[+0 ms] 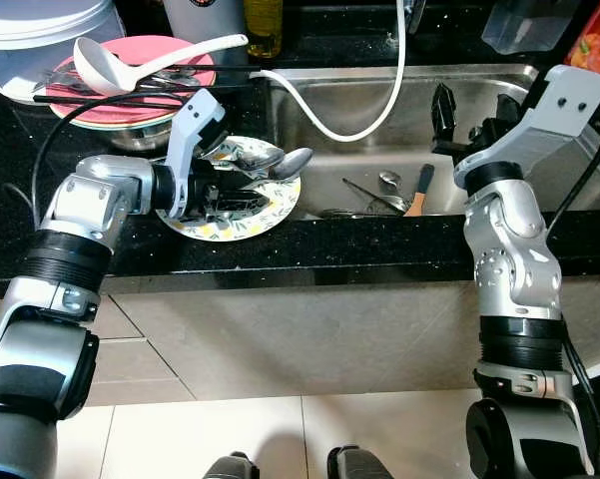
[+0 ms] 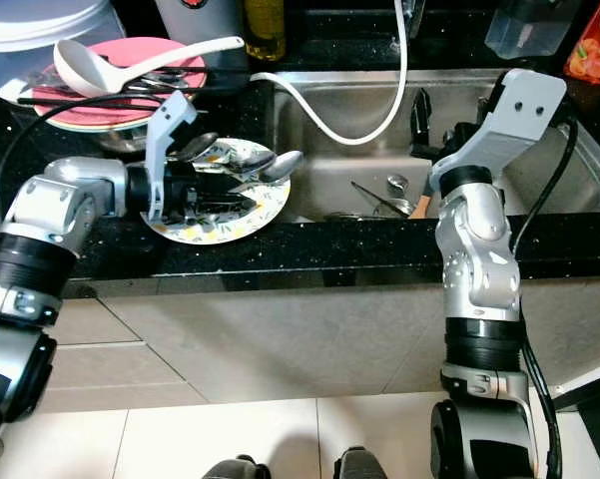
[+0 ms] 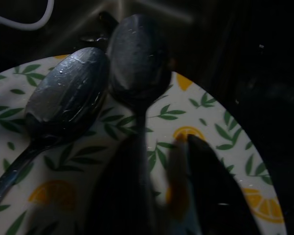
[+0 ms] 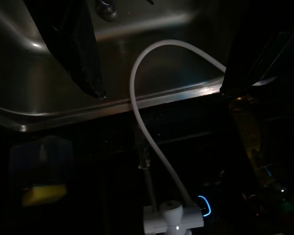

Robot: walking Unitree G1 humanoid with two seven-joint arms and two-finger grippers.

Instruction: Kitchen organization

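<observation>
A lemon-patterned plate [image 1: 242, 222] lies on the black counter just left of the sink. Two metal spoons rest on it side by side. My left gripper [image 1: 235, 190] hovers low over the plate, its fingers [image 3: 213, 196] drawn close around the handle of the right-hand spoon [image 1: 296, 161], whose bowl [image 3: 137, 58] reaches past the plate's rim. The other spoon [image 3: 68, 93] lies free beside it. My right gripper [image 1: 457, 120] hangs open over the steel sink [image 1: 359, 110], its fingers [image 4: 73, 49] wide apart with nothing between them.
A white hose [image 1: 329, 125] loops into the sink, where several utensils [image 1: 389, 195] lie, one with a wooden handle. At the back left a pink plate stack [image 1: 130, 95] carries a white ladle [image 1: 110, 62] and chopsticks. A white lidded container [image 1: 40, 30] stands behind it.
</observation>
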